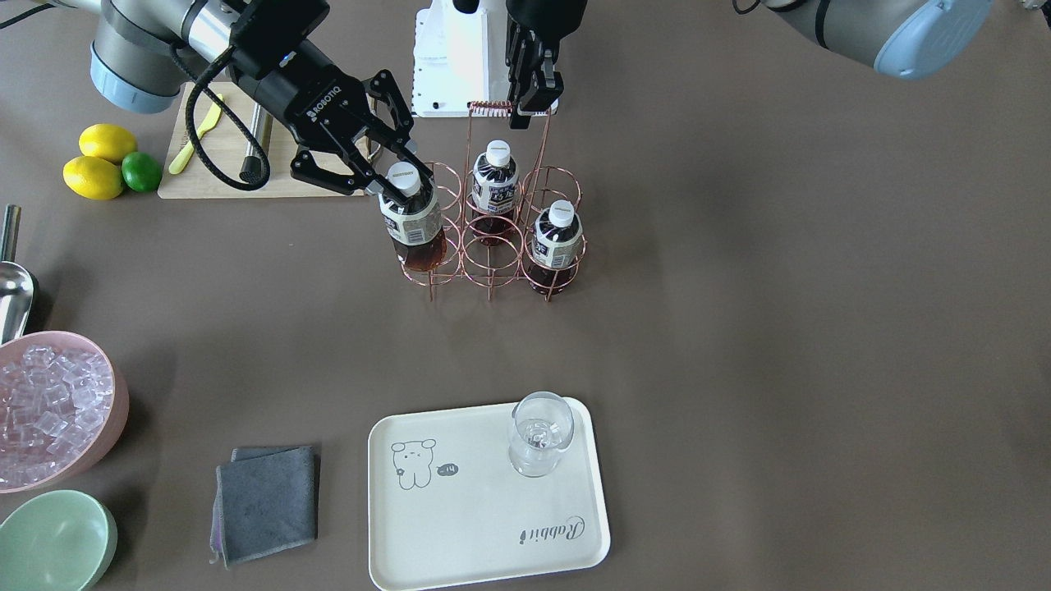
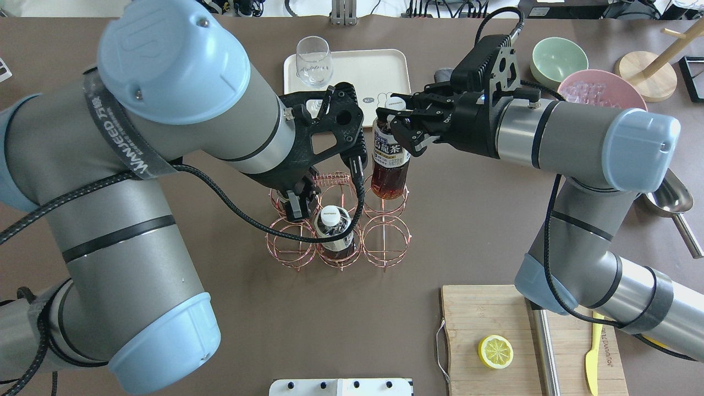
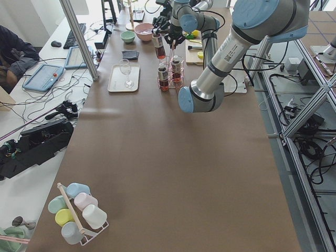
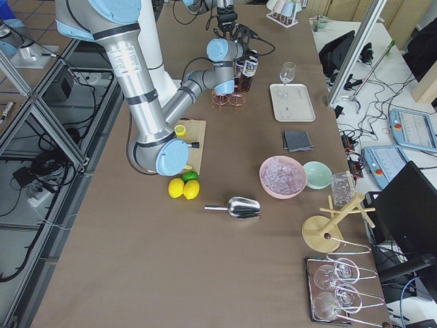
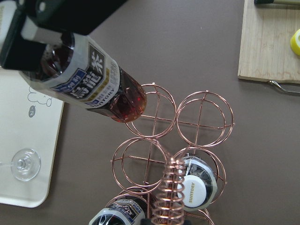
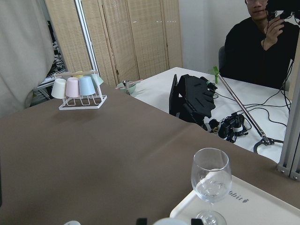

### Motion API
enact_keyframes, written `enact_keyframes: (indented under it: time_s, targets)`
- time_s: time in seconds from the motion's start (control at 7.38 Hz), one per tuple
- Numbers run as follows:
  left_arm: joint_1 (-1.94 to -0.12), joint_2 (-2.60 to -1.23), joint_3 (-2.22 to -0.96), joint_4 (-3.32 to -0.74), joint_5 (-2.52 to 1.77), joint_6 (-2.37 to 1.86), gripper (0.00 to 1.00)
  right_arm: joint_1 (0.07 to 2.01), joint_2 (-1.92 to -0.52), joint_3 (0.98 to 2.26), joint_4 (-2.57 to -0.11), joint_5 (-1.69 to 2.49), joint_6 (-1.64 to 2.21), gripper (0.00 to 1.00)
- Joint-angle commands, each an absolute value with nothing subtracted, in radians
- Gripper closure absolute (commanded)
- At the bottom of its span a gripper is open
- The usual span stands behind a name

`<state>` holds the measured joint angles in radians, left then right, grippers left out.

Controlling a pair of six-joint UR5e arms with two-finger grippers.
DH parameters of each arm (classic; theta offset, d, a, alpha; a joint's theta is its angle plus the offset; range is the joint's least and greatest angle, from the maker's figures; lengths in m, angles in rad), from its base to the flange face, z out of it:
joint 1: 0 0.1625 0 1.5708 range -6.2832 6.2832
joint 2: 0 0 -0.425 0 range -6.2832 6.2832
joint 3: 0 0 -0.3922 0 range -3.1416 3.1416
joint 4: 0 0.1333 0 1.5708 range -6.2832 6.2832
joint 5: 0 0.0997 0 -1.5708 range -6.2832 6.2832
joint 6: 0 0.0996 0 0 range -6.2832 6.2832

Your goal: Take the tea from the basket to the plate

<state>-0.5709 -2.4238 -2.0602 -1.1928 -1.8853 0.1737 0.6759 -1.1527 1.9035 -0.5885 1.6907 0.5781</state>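
Your right hand (image 1: pixel 392 182) is pinching the neck of the tea (image 1: pixel 412 226), and the bottle is hanging over the corner ring of the basket (image 1: pixel 490 279) on the robot's right, on the side facing the plate (image 1: pixel 460 525). From the front-facing view its base seems to be sitting among the wires. The exterior left view is showing you it riding clearly higher than the other two bottles (image 1: pixel 495 185), and the left wrist view puts the base just above that ring's rim. The tea is pointing cap up and base down, its long axis leaning slightly off upright. Your left hand (image 1: pixel 525 111) is pressing together on one end of the coiled handle at the top of the basket. A wide strip of bare tabletop (image 1: pixel 739 328) is lying between the basket and the plate. On the plate, the glass (image 1: pixel 539 435) is standing in the near-basket corner on the robot's left, while the bear half is lying open. A grey cloth (image 1: pixel 267 501) is lying just beside the plate's edge on the robot's right.
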Motion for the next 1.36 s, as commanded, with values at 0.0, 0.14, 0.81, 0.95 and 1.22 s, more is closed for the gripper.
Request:
enact_keyframes:
  time_s: [0.0, 0.14, 0.81, 0.95, 1.22]
  targets:
    - [-0.574, -2.424, -2.06, -1.192, -1.885, 0.181, 1.0, 0.706, -1.134, 1.898, -0.597, 1.692, 0.592, 1.0]
    - [-0.578, -2.424, -2.062, -1.187, -1.885, 0.181, 1.0, 0.736, -1.123, 1.881, -0.598, 1.692, 0.591, 1.0]
    - [-0.668, -2.473, -2.069, -1.082, -1.897, 0.277, 1.0, 0.85, -0.831, 1.52, -0.578, 1.68, 0.595, 1.0]
    - [-0.716, -2.471, -2.071, -1.066, -1.929, 0.32, 1.0, 0.854, -0.781, 1.447, -0.565, 1.657, 0.598, 1.0]
    - [-0.863, -2.429, -2.069, -1.057, -2.049, 0.43, 1.0, 0.854, -0.773, 1.292, -0.392, 1.606, 0.598, 1.0]
